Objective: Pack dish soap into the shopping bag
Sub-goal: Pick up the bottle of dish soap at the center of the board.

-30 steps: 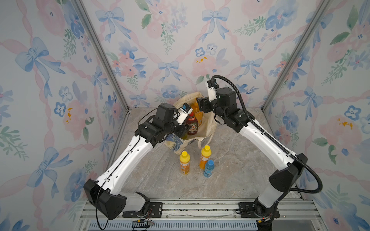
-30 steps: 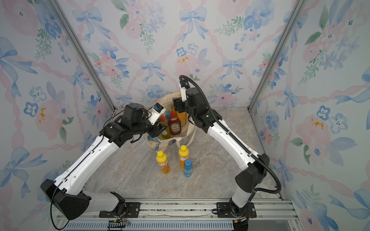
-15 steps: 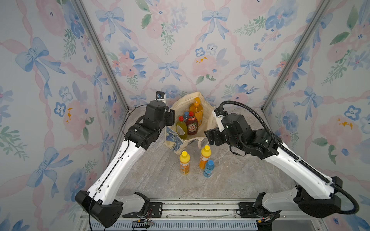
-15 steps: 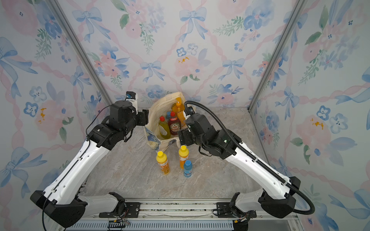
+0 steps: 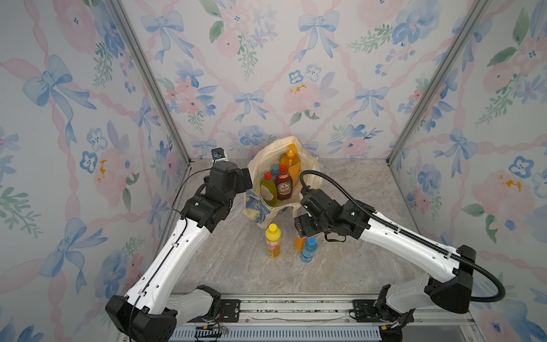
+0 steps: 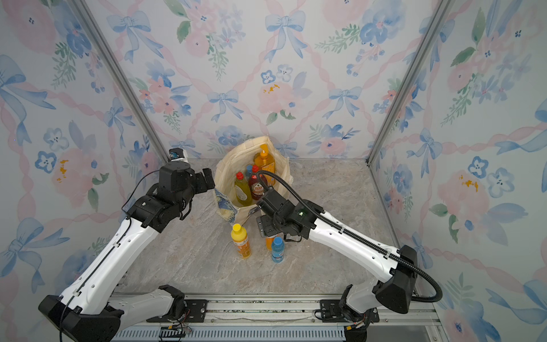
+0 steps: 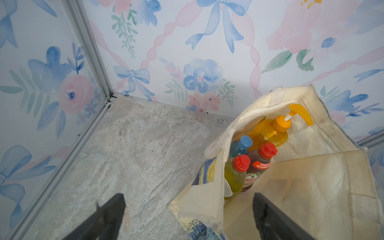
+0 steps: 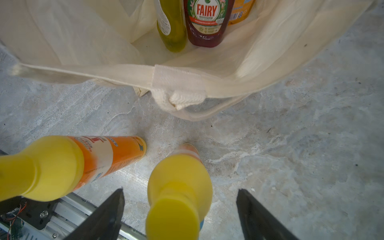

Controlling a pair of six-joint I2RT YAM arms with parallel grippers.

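Note:
The cream shopping bag (image 5: 308,168) (image 6: 226,165) stands open at the back. It holds an orange pump bottle (image 7: 276,128), a small blue one (image 7: 241,145), a dark-red one (image 8: 205,22) and a yellow-green one (image 5: 268,191). In front of it stand two orange yellow-capped bottles (image 5: 272,241) (image 5: 299,242) and a blue bottle (image 5: 308,250). My right gripper (image 8: 180,190) (image 5: 299,228) is open over one orange bottle, whose yellow cap (image 8: 172,218) sits between the fingers without touching them. My left gripper (image 7: 187,194) (image 5: 247,182) is open and holds nothing, in the air beside the bag's left corner.
Floral walls with metal corner posts (image 5: 154,88) close in the marble tabletop (image 5: 355,266) on three sides. The arm base rail (image 5: 296,308) runs along the front edge. The bag's strap handle (image 8: 187,97) hangs out toward the standing bottles.
My left gripper has drawn back from over the bag's mouth to its left corner and opened wide. My right arm has swung from the bag's mouth down to the front, over an orange bottle.

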